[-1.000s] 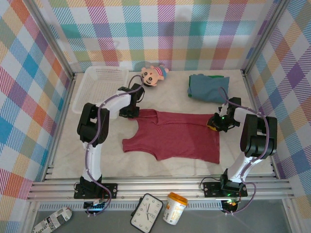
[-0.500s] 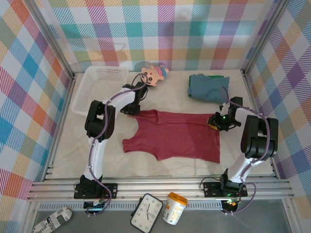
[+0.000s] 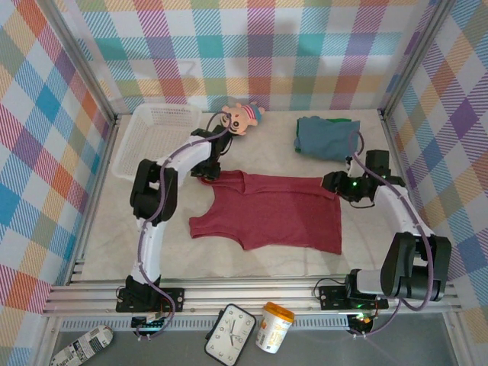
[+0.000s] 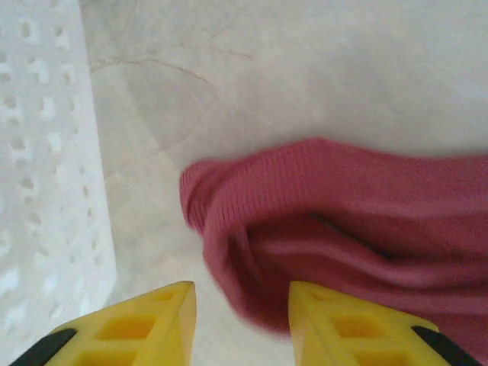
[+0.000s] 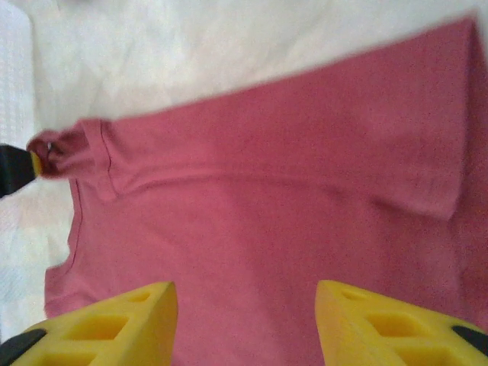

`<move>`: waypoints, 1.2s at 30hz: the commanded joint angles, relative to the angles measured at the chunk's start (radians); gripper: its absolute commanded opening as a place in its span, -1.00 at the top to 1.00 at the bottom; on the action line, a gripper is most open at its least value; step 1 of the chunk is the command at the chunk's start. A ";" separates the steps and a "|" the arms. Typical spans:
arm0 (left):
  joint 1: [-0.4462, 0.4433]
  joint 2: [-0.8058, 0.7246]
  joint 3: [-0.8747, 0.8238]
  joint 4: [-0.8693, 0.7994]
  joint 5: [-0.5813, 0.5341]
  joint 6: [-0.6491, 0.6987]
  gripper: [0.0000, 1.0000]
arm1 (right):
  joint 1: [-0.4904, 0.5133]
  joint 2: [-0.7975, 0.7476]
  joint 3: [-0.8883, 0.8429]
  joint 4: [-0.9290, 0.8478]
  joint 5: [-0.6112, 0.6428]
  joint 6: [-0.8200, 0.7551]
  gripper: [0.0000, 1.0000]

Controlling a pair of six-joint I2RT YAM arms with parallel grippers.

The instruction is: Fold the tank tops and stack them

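The dark red tank top (image 3: 267, 217) lies spread flat mid-table, straps to the left. My left gripper (image 3: 204, 171) is at its far strap. In the left wrist view that gripper (image 4: 242, 324) is open, and the bunched strap (image 4: 305, 229) lies loose just ahead of and between the yellow fingers (image 4: 152, 324). My right gripper (image 3: 330, 181) hovers at the top's far right corner. The right wrist view has it (image 5: 245, 324) open over the flat red cloth (image 5: 267, 191). A folded blue-grey tank top (image 3: 326, 139) rests at the back right, with a green edge (image 3: 341, 120) under it.
A white mesh basket (image 3: 156, 136) stands at the back left, close beside the left gripper, its wall (image 4: 46, 152) along the left of the left wrist view. A big-headed doll (image 3: 242, 116) lies by the back wall. Checked walls close in three sides.
Both grippers have opened. The left has let go of the red strap. The right arm has lifted and its gripper has come off the far right corner of the red top.
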 commanded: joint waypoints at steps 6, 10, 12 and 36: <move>-0.108 -0.346 -0.333 0.020 0.252 -0.149 0.14 | 0.087 -0.205 -0.118 -0.315 0.149 0.379 -0.10; -0.218 -0.470 -0.529 0.127 0.375 -0.284 0.14 | 0.128 -0.334 -0.189 -0.424 0.195 0.568 -0.10; -0.286 -0.508 -0.593 0.177 0.401 -0.365 0.12 | 0.143 -0.367 -0.228 -0.463 0.210 0.634 -0.08; -0.611 -0.469 -0.761 0.455 0.369 -0.836 0.02 | 0.146 -0.146 -0.375 -0.209 0.428 0.837 0.04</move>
